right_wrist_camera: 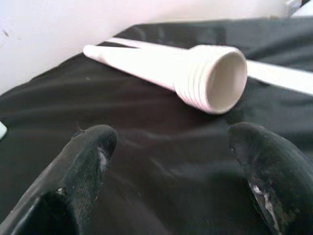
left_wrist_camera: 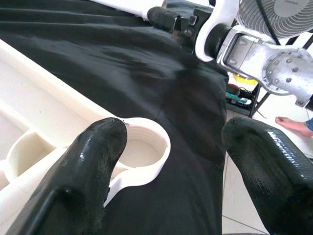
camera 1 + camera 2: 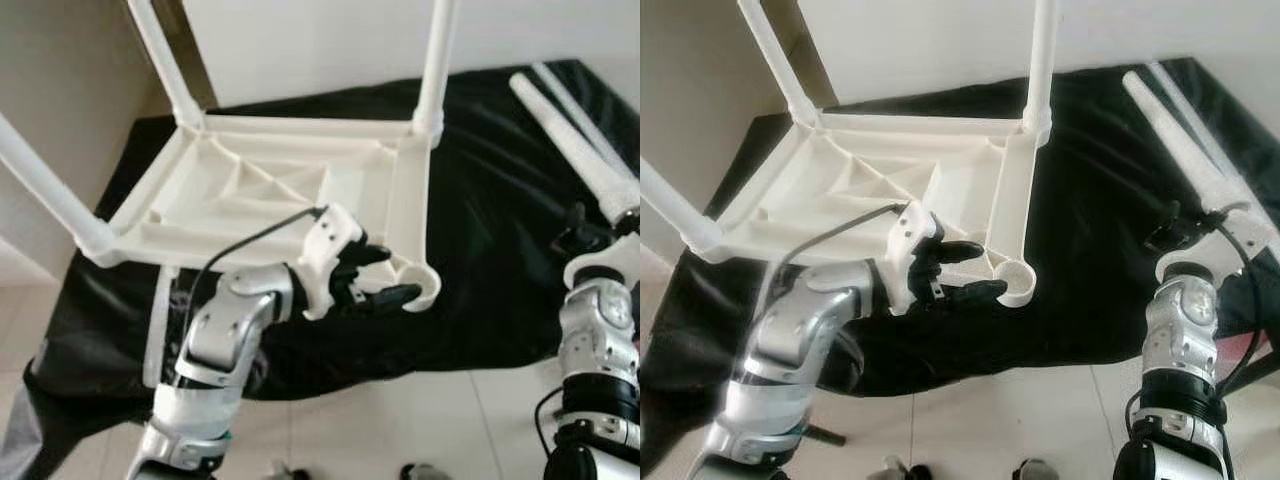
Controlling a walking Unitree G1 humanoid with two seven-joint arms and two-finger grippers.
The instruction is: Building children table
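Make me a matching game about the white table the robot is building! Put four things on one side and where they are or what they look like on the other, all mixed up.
Things:
1. Upside-down tabletop
2. Empty corner socket
3. Loose table leg
4. Black cloth

Descriptions:
A. Lying on its side, threaded end facing the right end effector
B. Spread under all the parts
C. Round ring beside the left end effector
D. Ribbed underside up, three legs already sticking up

Pairs: 1-D, 2-C, 3-A, 4-B
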